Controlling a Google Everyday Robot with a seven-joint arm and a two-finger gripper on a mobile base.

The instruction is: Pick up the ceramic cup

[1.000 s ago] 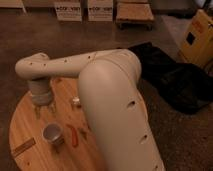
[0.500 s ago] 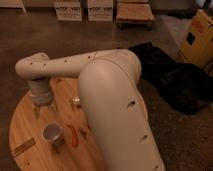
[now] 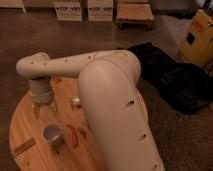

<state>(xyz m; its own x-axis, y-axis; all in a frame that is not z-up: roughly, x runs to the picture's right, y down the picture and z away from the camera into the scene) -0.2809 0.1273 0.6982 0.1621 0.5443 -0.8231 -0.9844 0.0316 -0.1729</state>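
Wood planks form the round table (image 3: 22,125) that carries every item. Its left rim is in view; its near rim is cut off by the bottom edge of the camera view.

Position of the gripper (image 3: 45,113): over the left-centre of the table, pointing down, with its fingers (image 3: 36,113) set apart and nothing between them.

Position of the ceramic cup (image 3: 51,132): upright on the tabletop with its mouth facing up, nearer the camera than the gripper and apart from it.

Open room: bare wood lies between the cup and the fingers, and from the cup leftward to the table rim. On the right, a thin red-orange stick (image 3: 74,136) lies just beside the cup; contact between the two cannot be told. A small silvery metal object (image 3: 76,102) sits farther back, right of the gripper and close to the arm (image 3: 115,110). A flat wooden strip (image 3: 23,146) lies near the left rim, well apart from the cup.

Obstructions: the large cream arm fills the centre and lower right of the view and hides the right half of the table. The near side of the cup is in shadow and hard to make out.

Beyond the table: a black bag (image 3: 170,75) on the dark floor, a yellow unit (image 3: 200,35) cut off at the right edge, and white boxes (image 3: 68,10) cut off at the top edge.
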